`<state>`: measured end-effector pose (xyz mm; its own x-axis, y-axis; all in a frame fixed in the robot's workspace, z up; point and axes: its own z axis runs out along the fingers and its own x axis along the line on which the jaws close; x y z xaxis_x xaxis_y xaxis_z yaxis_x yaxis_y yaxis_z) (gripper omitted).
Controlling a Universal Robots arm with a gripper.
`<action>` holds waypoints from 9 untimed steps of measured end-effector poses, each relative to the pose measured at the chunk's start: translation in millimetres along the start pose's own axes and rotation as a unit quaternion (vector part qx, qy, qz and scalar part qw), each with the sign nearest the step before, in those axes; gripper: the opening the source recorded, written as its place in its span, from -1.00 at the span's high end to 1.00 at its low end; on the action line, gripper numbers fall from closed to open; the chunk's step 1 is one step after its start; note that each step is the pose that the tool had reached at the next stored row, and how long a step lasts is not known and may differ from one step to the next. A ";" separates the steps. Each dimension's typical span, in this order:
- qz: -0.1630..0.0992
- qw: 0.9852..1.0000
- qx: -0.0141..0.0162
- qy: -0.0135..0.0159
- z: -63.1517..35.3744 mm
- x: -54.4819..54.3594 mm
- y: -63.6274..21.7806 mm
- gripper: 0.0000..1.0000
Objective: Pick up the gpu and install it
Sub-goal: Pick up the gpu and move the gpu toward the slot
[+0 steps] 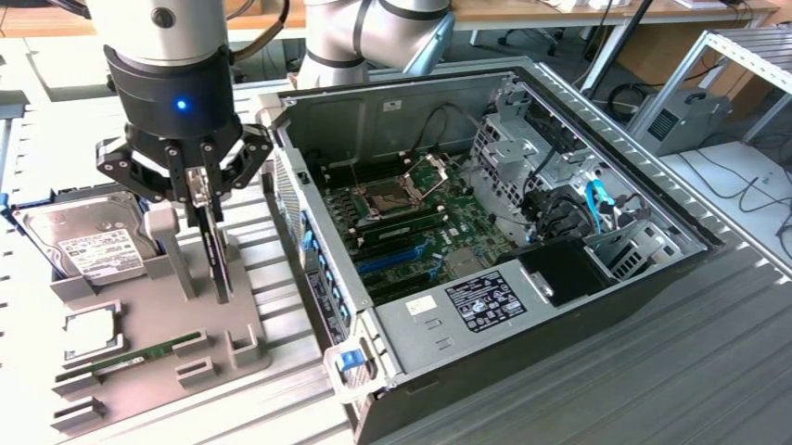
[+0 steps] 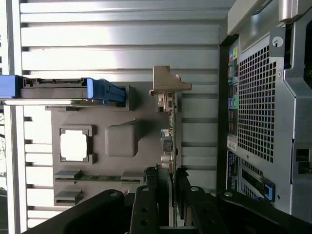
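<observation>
Ribbed aluminium table point(image 1: 693, 371) across the floor of the scene, with wooden desks and loose cables behind and a metal rack at the exterior view's right. Two holders sit on it.

First, the open PC case point(image 1: 594, 371), lying on its side. Inside it are the green motherboard point(image 1: 433, 232), the bare CPU socket point(image 1: 389, 199) and a blue cable point(image 1: 596, 204) near the drive bays.

Just beside the case, to the exterior view's left, is the grey fixture tray point(image 1: 248, 315). It holds a hard drive point(image 1: 89, 243) with a white label at the far end, a square CPU point(image 1: 93, 334) in its pocket, and a narrow memory stick point(image 1: 136, 355) in a slot nearest the camera.

The gripper point(image 1: 208, 199) is over that tray, fingers clamped on either face of the gpu point(image 1: 221, 255). The card stands on edge, thin and dark, reaching down toward the tray; whether it has left its slot I can't tell.

From the wrist, the gpu point(image 2: 170, 126) shows edge-on with its silver bracket at the far end. The gripper point(image 2: 168, 187) pinches it, and the case's perforated rear panel point(image 2: 263, 112) is alongside.
</observation>
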<state>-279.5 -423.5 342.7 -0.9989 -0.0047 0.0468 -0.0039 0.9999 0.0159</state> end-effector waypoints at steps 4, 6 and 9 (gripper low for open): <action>0.000 1.000 0.000 0.000 -2.4 0.1 0.0 0.46; 0.000 1.000 0.000 0.000 -3.3 0.2 0.1 0.46; 0.000 1.000 0.000 0.000 -4.6 0.2 0.1 0.46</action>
<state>-279.5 -423.5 347.3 -0.9989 -0.0046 0.0467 -0.0039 0.9999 0.0160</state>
